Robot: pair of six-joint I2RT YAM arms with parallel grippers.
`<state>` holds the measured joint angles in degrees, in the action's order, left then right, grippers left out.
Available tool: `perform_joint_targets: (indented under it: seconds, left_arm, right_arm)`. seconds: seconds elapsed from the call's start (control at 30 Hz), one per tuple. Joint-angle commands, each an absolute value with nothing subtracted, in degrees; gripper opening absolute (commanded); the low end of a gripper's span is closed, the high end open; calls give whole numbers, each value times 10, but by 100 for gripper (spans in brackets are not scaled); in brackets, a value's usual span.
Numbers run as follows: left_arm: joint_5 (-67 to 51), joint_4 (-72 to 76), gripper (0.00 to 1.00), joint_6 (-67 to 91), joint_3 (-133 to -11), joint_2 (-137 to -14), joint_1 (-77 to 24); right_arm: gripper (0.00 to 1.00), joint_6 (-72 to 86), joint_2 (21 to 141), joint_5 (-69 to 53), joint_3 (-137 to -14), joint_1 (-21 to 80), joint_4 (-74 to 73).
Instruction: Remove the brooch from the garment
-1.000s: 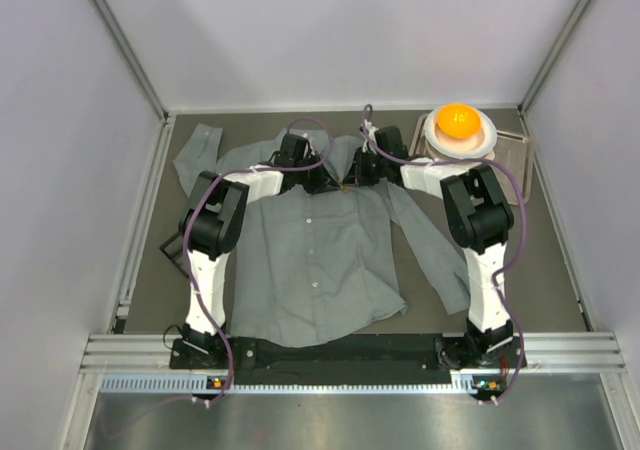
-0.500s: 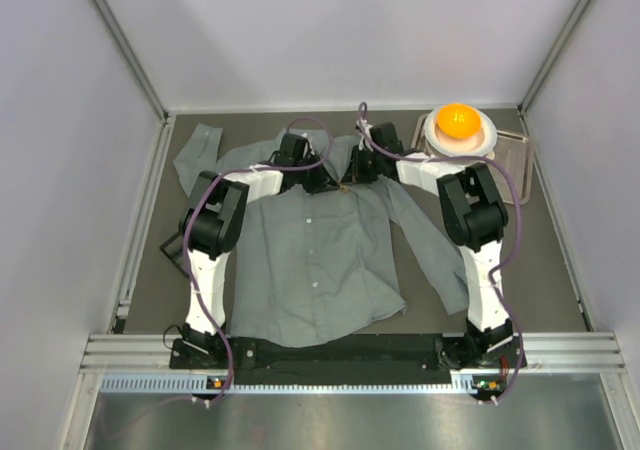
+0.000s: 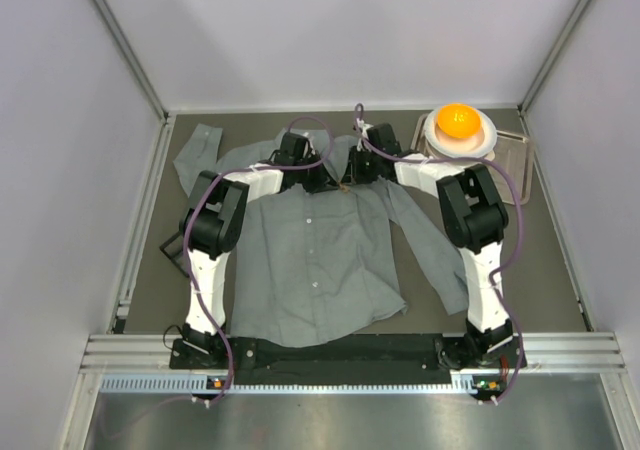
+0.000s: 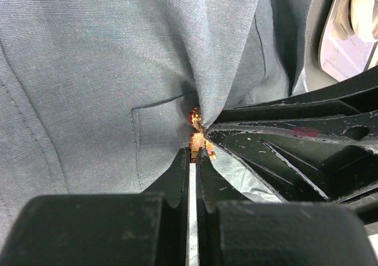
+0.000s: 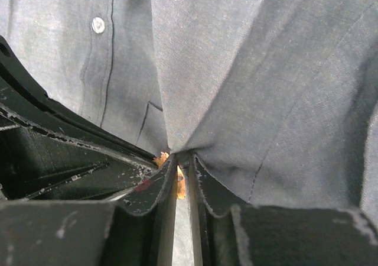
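Though peering down both wrist cams, can barely spot the brooch (image 4: pixel 196 137): just an orange-gold speck buried in a pucker of the garment (image 3: pixel 310 260), neck end. Can't tell pin from cloth. Counting two arms (image 3: pixel 215 220) off the near bench (image 3: pixel 560 260) edge, elbows bent, angling inward. Got left fingers (image 4: pixel 174 183) squeezed nearly together, pinching that speck tip to tip, and right fingers at the pucker beside it; can't tell whether they grip the brooch. One garment, one brooch.

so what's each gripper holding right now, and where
Left gripper is shut on the brooch, at its fingertips. Right gripper is where the cloth puckers beside the brooch; whether it grips the brooch cannot be told.
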<state>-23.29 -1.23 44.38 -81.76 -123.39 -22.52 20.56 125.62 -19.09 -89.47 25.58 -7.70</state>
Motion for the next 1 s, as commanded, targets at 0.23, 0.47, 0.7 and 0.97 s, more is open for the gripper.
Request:
perform_joint_targets:
  seconds: [0.23, 0.47, 0.7, 0.97]
  left_arm:
    - [-180, -138, 0, 453, -882, -1243, -222]
    - [-155, -141, 0, 506, -884, -1238, -225]
    - [-126, -139, 0, 558, -890, -1241, -226]
    - [-72, -187, 0, 576, -924, -1247, -225]
  right_arm:
    - [47, 253, 1162, -245, -787, 234, 113]
    - [52, 269, 1143, -237, -749, 221, 155]
    - [52, 283, 1132, -249, -727, 214, 187]
    - [52, 293, 1123, -251, -712, 206, 207]
